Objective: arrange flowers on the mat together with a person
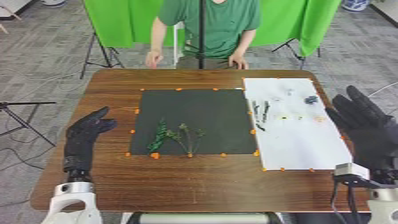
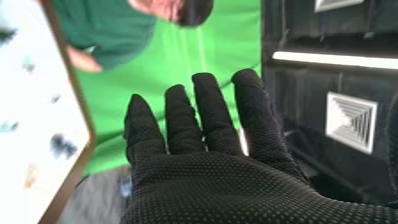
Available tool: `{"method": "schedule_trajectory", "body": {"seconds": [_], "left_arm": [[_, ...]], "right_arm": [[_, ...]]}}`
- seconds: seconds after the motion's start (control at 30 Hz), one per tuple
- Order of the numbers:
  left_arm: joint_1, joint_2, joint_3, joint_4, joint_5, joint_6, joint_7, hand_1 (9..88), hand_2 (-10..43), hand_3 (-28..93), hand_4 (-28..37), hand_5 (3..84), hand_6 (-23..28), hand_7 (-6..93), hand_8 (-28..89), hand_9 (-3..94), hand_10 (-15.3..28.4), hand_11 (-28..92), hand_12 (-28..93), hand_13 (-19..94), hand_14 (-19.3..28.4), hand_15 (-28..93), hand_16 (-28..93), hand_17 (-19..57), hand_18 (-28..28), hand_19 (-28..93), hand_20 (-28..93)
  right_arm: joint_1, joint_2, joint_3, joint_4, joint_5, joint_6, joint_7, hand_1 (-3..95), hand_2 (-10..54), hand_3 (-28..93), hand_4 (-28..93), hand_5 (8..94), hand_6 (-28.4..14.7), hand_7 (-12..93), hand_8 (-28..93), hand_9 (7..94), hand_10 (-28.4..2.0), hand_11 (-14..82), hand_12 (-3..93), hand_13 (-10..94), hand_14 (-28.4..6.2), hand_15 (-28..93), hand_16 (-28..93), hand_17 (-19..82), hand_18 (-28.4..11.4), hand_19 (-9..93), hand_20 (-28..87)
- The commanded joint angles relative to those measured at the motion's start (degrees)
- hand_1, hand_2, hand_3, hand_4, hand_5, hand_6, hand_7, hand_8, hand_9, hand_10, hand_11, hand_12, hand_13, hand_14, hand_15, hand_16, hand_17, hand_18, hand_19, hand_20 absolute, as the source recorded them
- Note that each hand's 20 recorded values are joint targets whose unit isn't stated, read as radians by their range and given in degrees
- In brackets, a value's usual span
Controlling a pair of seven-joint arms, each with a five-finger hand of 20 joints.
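While the left hand (image 1: pixel 83 136) is nearly closed, sprigs (image 1: pixel 160 135) lie to its right.

We see brown wood grain on the table (image 1: pixel 213 190), plain charcoal on the mat (image 1: pixel 191 110), white on the sheet (image 1: pixel 293 145) and orange on the marker (image 1: pixel 155 155). The leafy sprig (image 1: pixel 160 136) is deep green, the curtain (image 1: pixel 302 25) bright green. Our left hand (image 1: pixel 82 137) and right hand (image 1: pixel 369 125) are black, the right finely dotted.
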Motion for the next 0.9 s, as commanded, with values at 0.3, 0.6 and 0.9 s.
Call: {"method": "schedule_trajectory", "body": {"seconds": [0.3, 0.6, 0.9], "left_arm": [[0.51, 0.85, -1.08, -2.26, 2.86, -3.64, 0.03, 28.6, -3.4, 68, -17.2, 52.4, 2.9, 13.9, -6, 57.4, 15.4, 22, 15, 50, 18.5, 24, -2, 15.6, 13.7, 14, 23], [0.35, 0.99, -0.85, -2.3, 2.4, -3.36, 0.09, 28.6, -3.5, 68, -16.8, 52.3, 2.9, 13.8, -6, 57.4, 15.4, 21, 15, 50, 18.4, 23, -1, 15.6, 13.7, 14, 23], [0.33, 0.98, -0.7, -2.04, 2.2, -3.17, 0.14, 28.4, -3.5, 68, -16.9, 52.2, 2.9, 13.7, -6, 57.4, 15.4, 21, 15, 50, 18.5, 23, -1, 15.5, 13.7, 14, 23]], "right_arm": [[-2.98, -2.71, -0.69, 1.72, -1.62, -2.27, -1.23, 9.1, -9.5, 74, -19, 37.3, -2.3, 5, -7, 36.6, -14.9, 3.2, 11.8, 25, -12.4, 5, 11, 14, -16.2, 1, 21], [-2.68, -2.78, -0.88, 1.87, -1.63, -1.91, -1.25, 9.2, -9.5, 74, -19, 37.8, -2.6, 5, -7, 36.8, -14.9, 3.3, 11.7, 25, -12.3, 6, 10, 14, -16.1, 1, 21], [-2.57, -2.78, -0.98, 1.81, -2.39, -1.84, -1.16, 9.4, -9.5, 74, -19, 38.2, -2.7, 5, -7, 37.1, -14.8, 3.4, 11.8, 26, -12.3, 7, 9, 14, -16.0, 1, 21]]}}
